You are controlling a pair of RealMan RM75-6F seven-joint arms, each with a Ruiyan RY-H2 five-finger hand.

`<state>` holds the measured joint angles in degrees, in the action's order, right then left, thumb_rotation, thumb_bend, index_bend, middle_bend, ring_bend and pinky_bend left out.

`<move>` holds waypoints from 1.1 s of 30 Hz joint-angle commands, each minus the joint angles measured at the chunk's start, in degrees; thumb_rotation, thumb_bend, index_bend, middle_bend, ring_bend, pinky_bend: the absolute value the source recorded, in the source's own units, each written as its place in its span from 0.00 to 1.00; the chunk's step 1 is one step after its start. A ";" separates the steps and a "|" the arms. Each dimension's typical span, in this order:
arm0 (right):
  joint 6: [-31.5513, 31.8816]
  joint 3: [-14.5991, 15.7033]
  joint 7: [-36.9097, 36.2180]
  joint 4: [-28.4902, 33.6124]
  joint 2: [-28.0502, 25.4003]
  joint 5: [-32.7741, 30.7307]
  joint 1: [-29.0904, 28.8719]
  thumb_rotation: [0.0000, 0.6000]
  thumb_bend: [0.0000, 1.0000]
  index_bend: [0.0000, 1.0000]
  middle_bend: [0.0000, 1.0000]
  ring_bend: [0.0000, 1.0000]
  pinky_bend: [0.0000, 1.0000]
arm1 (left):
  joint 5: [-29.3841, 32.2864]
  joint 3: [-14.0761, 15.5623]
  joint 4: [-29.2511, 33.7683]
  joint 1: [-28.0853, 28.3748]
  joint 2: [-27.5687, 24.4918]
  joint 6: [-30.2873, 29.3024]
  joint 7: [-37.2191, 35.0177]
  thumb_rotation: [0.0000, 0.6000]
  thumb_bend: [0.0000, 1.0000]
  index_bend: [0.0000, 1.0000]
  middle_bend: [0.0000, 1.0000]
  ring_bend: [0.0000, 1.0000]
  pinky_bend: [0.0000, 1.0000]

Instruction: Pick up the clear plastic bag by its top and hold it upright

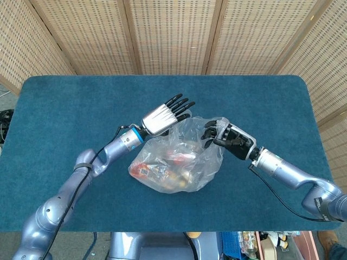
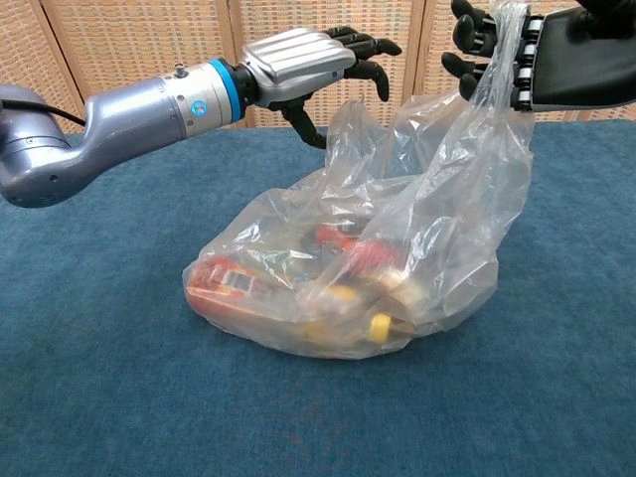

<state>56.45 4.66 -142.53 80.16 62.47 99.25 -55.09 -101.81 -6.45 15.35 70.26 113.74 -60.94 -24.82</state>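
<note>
Two robot hands, right robot hand (image 2: 497, 50) holding up clear plastic bag (image 2: 397, 258) top, left robot hand (image 2: 308, 60) spread above it.

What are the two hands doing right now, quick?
Left hand: open, fingers spread above the clear plastic bag, holding nothing.
Right hand: holding the top edge of the bag, pulled upward.
</note>
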 commanded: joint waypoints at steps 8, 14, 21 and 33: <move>1.13 0.82 -0.33 -0.24 0.03 0.24 -0.16 1.00 0.19 0.39 0.51 0.39 0.44 | 5.03 -1.53 -4.23 1.38 4.66 -0.20 3.01 1.00 0.45 0.42 0.00 0.00 0.02; 1.63 1.22 0.23 0.09 -0.28 0.12 -0.15 1.00 0.19 0.39 0.51 0.39 0.44 | 10.04 -4.90 -4.48 2.55 6.94 0.01 2.89 1.00 0.45 0.48 0.00 0.00 0.03; 1.90 1.48 0.93 0.48 -0.42 -0.31 -0.07 1.00 0.19 0.39 0.51 0.39 0.44 | 15.54 -9.06 -3.85 3.26 8.06 -3.78 -0.52 1.00 0.44 0.43 0.00 0.00 0.04; 2.22 1.50 2.21 1.77 -1.12 -0.75 -0.03 1.00 0.19 0.39 0.51 0.39 0.44 | 19.02 -10.96 -3.37 3.54 8.32 -7.55 -5.13 1.00 0.44 0.42 0.00 0.00 0.06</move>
<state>58.68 6.16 -140.33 81.91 61.37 98.52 -55.12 -83.17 -17.21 11.98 73.82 121.87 -68.13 -29.48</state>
